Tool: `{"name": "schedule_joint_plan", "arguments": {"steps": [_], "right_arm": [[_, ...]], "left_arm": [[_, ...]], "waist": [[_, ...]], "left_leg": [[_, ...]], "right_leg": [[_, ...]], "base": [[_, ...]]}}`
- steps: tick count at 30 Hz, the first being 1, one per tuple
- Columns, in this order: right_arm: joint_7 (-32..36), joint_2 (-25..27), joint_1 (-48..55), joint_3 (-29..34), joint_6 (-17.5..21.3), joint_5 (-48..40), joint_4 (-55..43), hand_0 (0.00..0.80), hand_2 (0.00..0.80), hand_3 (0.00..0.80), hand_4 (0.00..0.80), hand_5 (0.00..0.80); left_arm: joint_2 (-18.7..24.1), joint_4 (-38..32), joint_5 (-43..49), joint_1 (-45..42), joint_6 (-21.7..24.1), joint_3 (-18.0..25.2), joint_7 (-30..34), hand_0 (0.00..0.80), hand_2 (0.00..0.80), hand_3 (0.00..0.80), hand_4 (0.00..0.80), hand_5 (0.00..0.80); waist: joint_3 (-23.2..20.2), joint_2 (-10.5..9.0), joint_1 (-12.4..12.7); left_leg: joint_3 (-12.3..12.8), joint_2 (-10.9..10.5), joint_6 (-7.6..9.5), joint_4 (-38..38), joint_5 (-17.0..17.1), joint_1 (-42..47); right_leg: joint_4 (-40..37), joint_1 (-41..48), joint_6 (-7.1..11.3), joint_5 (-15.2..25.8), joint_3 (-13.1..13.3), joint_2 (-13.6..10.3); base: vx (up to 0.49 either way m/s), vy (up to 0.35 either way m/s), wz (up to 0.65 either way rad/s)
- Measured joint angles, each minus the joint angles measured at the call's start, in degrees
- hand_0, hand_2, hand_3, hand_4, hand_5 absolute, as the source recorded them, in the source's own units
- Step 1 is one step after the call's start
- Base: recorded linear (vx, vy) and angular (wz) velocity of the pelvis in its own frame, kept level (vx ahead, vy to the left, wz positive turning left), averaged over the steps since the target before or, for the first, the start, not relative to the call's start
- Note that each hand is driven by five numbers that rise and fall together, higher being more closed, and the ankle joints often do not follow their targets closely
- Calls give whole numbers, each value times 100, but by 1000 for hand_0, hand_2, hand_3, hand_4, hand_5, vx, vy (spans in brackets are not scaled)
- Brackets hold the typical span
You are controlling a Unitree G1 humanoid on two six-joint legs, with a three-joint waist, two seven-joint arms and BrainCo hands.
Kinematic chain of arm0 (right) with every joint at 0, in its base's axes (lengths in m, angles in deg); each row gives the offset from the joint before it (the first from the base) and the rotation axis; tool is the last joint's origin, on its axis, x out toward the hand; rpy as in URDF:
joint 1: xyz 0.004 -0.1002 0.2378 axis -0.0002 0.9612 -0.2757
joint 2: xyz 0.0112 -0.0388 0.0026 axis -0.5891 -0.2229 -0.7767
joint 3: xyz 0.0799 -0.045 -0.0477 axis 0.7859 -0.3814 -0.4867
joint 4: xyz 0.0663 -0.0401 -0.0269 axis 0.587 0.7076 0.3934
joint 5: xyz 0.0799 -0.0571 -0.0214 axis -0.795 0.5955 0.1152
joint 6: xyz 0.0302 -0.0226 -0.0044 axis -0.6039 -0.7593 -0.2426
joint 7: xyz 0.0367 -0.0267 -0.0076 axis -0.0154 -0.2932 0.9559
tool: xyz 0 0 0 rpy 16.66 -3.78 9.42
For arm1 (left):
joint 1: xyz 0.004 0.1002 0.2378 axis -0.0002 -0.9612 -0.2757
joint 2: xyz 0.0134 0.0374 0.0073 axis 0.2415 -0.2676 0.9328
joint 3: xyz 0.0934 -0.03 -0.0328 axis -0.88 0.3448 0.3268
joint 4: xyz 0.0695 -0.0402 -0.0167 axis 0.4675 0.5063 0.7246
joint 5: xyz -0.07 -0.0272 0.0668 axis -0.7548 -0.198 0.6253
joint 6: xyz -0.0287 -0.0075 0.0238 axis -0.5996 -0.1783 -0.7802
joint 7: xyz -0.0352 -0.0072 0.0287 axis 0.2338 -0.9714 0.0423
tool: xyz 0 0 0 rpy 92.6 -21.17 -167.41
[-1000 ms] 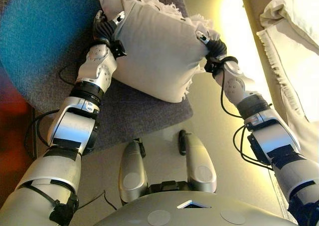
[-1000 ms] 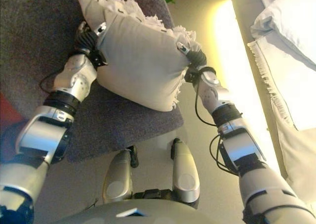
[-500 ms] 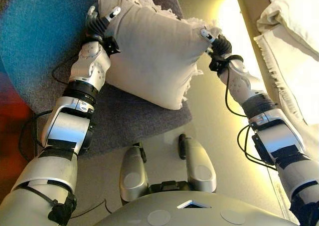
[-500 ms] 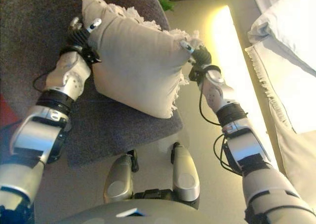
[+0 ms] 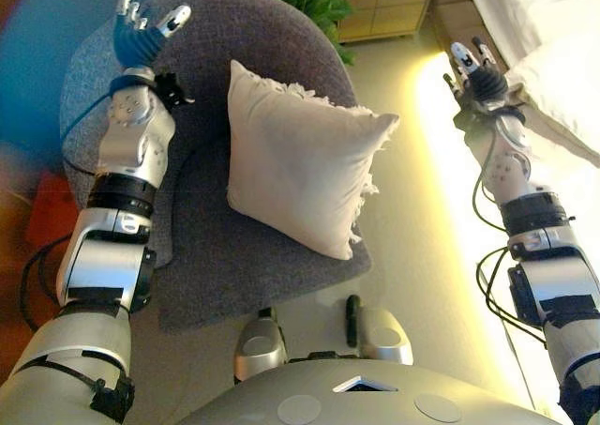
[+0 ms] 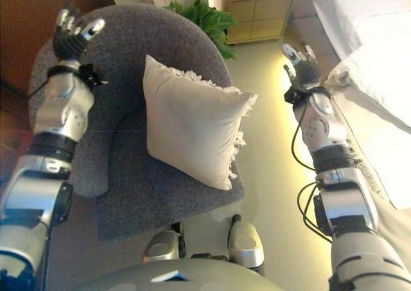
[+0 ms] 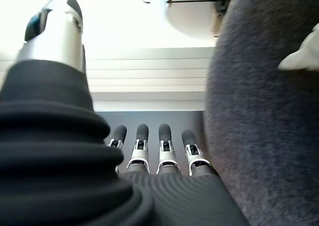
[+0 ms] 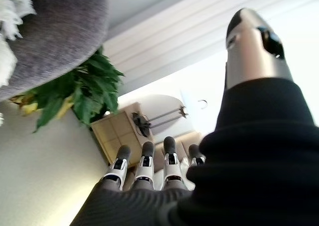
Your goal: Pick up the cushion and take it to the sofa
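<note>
Left hand [image 5: 141, 33] hung raised above the upper left rim of a grey armchair [image 5: 281, 40], its fingers straight and spread, holding nothing; its own wrist camera showed the fingertips in a loose row beside the chair's dark fabric. Moving rightward, a pale cushion [image 5: 298, 167] stood propped on the seat, leaning against the chair back, one corner pointing down toward the front edge of the seat, a white fringe along its top and right edges. Neither hand touched it. Beyond the chair back sat a green plant [image 5: 314, 3] and a small wooden cabinet [image 5: 384, 3]. Further right, the right hand [image 5: 473, 68] was lifted over the floor, well clear of the cushion, fingers straight and apart, empty. A white bed [image 5: 562, 78] filled the far right edge.

The cushion looked light, soft and easily squashed, likely to sag or fold if pinched at one corner. The fringe seemed a poor place to grip. Pressing both hands against its left and right sides, near the middle, seemed the surest hold.
</note>
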Motion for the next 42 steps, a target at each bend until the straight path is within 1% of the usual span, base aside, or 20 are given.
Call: {"name": "schedule_joint_plan", "arguments": {"steps": [3, 4, 5, 6, 8, 12, 15, 17, 19, 20, 22, 24, 27, 29, 32, 34, 39, 42], "right_arm": [[12, -33, 618, 273, 117, 211, -316, 0, 0, 0, 0, 0], [21, -76, 859, 349, 132, 248, -482, 0, 0, 0, 0, 0], [63, -139, 1068, 406, 146, 313, -593, 0, 0, 0, 0, 0], [94, -244, 1245, 465, 155, 375, -681, 0, 0, 0, 0, 0], [169, -488, 1663, 470, 199, 490, -935, 0, 0, 0, 0, 0], [497, -936, 2217, 425, 269, 730, -1312, 0, 0, 0, 0, 0], [798, -1161, 2580, 234, 389, 880, -1616, 0, 0, 0, 0, 0], [1104, -1256, 2949, 68, 492, 878, -1853, 0, 0, 0, 0, 0], [1339, -1355, 3168, -46, 564, 877, -1864, 0, 0, 0, 0, 0], [1453, -1449, 3321, -75, 674, 877, -1861, 0, 0, 0, 0, 0], [1586, -1544, 3606, -208, 759, 858, -1848, 0, 0, 0, 0, 0], [1632, -1644, 3755, -332, 773, 685, -1845, 0, 0, 0, 0, 0], [1651, -1754, 3893, -573, 774, 424, -1781, 0, 0, 0, 0, 0], [1664, -1819, 3934, -723, 818, 263, -1773, 0, 0, 0, 0, 0], [1729, -1809, 3958, -868, 870, 196, -1700, 0, 0, 0, 0, 0], [1732, -1781, 3930, -986, 878, 196, -1697, 0, 0, 0, 0, 0], [1725, -1779, 3912, -1038, 1034, 220, -1651, 0, 0, 0, 0, 0], [1666, -1778, 3911, -1039, 1049, 346, -1648, 0, 0, 0, 0, 0]], "left_arm": [[-45, -757, -1, -748, 33, 271, 207, 0, 0, 0, 0, 0], [-104, -1066, -3, -1040, 40, 394, 260, 0, 0, 0, 0, 0], [-163, -1260, -4, -1282, 84, 428, 307, 0, 0, 0, 0, 0], [-262, -1398, -4, -1471, 94, 458, 361, 0, 0, 0, 0, 0], [-609, -1881, -10, -1976, 109, 548, 513, 0, 0, 0, 0, 0], [-1162, -2402, -222, -2585, 129, 487, 968, 0, 0, 0, 0, 0], [-1411, -2647, -256, -2978, 186, 290, 1218, 0, 0, 0, 0, 0], [-1505, -2805, -255, -3326, 213, 138, 1344, 0, 0, 0, 0, 0], [-1561, -2814, -333, -3622, 252, 127, 1471, 0, 0, 0, 0, 0], [-1599, -2811, -423, -3821, 312, 108, 1539, 0, 0, 0, 0, 0], [-1624, -2808, -500, -4188, 348, -19, 1628, 0, 0, 0, 0, 0], [-1636, -2797, -554, -4422, 357, -146, 1690, 0, 0, 0, 0, 0], [-1646, -2703, -969, -4667, 357, -338, 1869, 0, 0, 0, 0, 0], [-1644, -2690, -1018, -4824, 392, -457, 1957, 0, 0, 0, 0, 0], [-1617, -2548, -981, -4887, 535, -745, 1973, 0, 0, 0, 0, 0], [-1559, -2518, -894, -4897, 586, -856, 1960, 0, 0, 0, 0, 0], [-1510, -2510, -947, -4890, 587, -873, 1982, 0, 0, 0, 0, 0], [-1514, -2506, -949, -4890, 587, -896, 1982, 0, 0, 0, 0, 0]], "waist": [[-140, -39, 19], [-174, -56, 20], [-196, -73, 28], [-247, -87, 25], [-332, -120, 36], [-354, -122, 32], [-365, -120, 23], [-411, -124, 20], [-455, -130, 21], [-462, -130, 18], [-495, -127, 19], [-497, -126, 22], [-495, -123, 41], [-494, -116, 90], [-490, -105, 148], [-489, -101, 166], [-472, -72, 160], [-466, -62, 161]], "left_leg": [[-1, -43, 25, -133, 20, 103], [-1, -60, 31, -194, 24, 153], [0, -78, 36, -240, 27, 211], [1, -94, 42, -275, 31, 235], [5, -113, 59, -339, 43, 256], [22, -147, 88, -518, 124, 351], [43, -164, 105, -654, 189, 404], [106, -165, 102, -744, 242, 410], [140, -167, 110, -833, 292, 423], [161, -169, 110, -881, 310, 470], [173, -173, 112, -939, 312, 513], [173, -182, 115, -1005, 368, 502], [168, -191, 119, -1034, 404, 488], [162, -190, 121, -1034, 413, 468], [140, -190, 129, -1033, 447, 394], [120, -192, 131, -1033, 451, 392], [79, -197, 131, -1034, 451, 390], [73, -197, 131, -1034, 451, 390]], "right_leg": [[-258, 182, 43, 74, -6, 0], [-342, 252, 59, 92, -5, -4], [-408, 323, 73, 108, -6, -10], [-467, 363, 90, 118, -6, -16], [-614, 422, 107, 181, -6, -23], [-982, 592, 132, 381, -5, -23], [-1173, 661, 142, 496, 1, -20], [-1282, 661, 144, 565, 15, -16], [-1405, 679, 144, 644, 20, -6], [-1460, 715, 143, 670, 20, -3], [-1563, 764, 149, 721, 22, 2], [-1632, 757, 151, 775, 21, 2], [-1691, 761, 153, 826, 18, -1], [-1690, 744, 154, 826, 13, -1], [-1691, 704, 152, 834, -14, -2], [-1692, 712, 148, 838, -32, -2], [-1693, 735, 149, 838, -80, -8], [-1694, 738, 149, 837, -87, -8]], "base": [[-31, 38, 7], [-37, 38, 4], [-45, 41, 5], [-39, 38, 3], [-53, 43, 1], [-92, 50, -2], [-100, 26, -2], [-95, 15, -6], [-112, 14, -5], [-96, 12, -7], [-108, 14, -5], [-123, 21, 0], [-133, 19, 1], [-117, 3, 1], [-78, 3, 6], [-30, 2, 5], [-1, -1, 4], [0, 0, 0]]}}
